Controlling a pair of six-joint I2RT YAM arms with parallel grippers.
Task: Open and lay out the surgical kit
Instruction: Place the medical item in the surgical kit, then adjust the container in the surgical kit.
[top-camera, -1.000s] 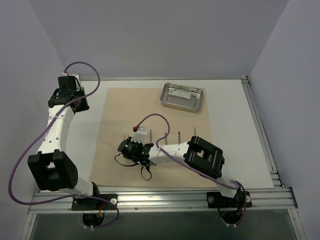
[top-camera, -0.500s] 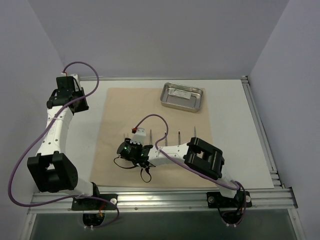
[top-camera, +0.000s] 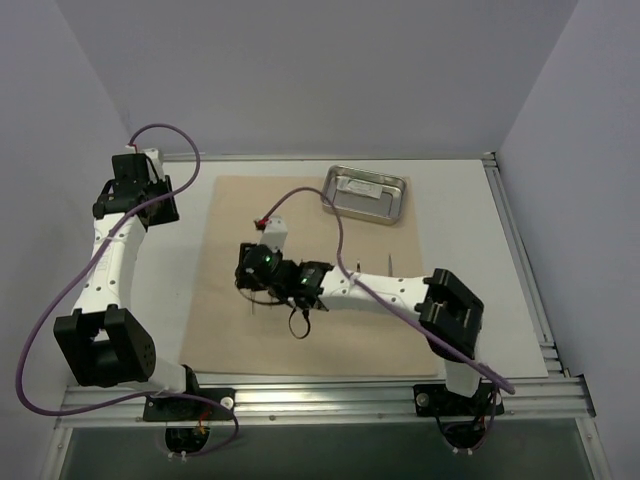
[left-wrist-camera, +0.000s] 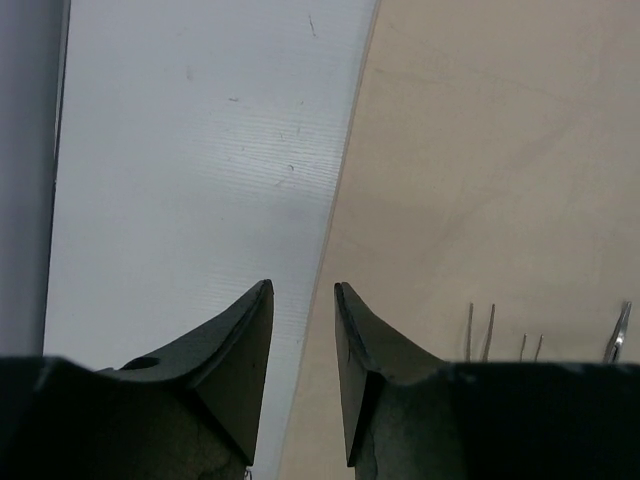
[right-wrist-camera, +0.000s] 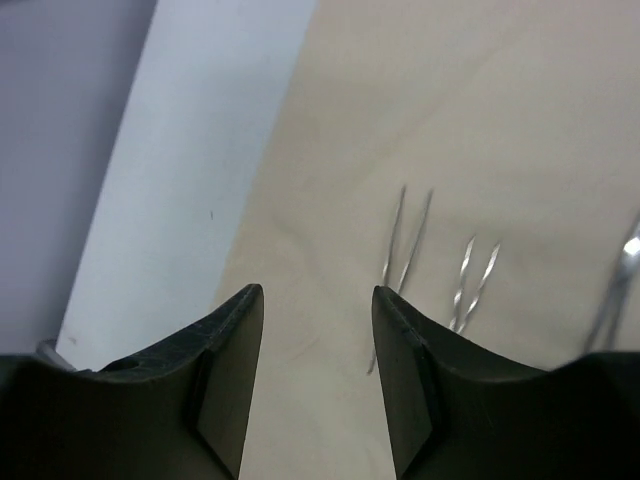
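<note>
The beige cloth wrap (top-camera: 300, 210) lies spread flat on the table. The small steel tray (top-camera: 330, 200) stands at its far right corner with a white packet (top-camera: 362, 187) inside. Slim metal instruments (top-camera: 358, 268) lie in a row on the cloth, mostly hidden under my right arm. My right gripper (top-camera: 250, 285) hovers over the cloth's left half, open and empty (right-wrist-camera: 318, 300). Just beyond it lie two tweezers (right-wrist-camera: 405, 240) and a clamp (right-wrist-camera: 615, 290). My left gripper (top-camera: 140, 195) is at the far left, open with a narrow gap and empty (left-wrist-camera: 303, 290), above the white table by the cloth's left edge (left-wrist-camera: 340, 230).
White table (top-camera: 470, 250) lies on both sides of the cloth, with a metal rail (top-camera: 520, 260) on the right and grey walls around. My right arm's purple cable (top-camera: 340, 240) arcs over the cloth. Instrument tips (left-wrist-camera: 480, 330) show in the left wrist view.
My right arm has stretched out and its gripper has moved away from the near edge, up over the cloth's left half. The left arm has stayed still.
</note>
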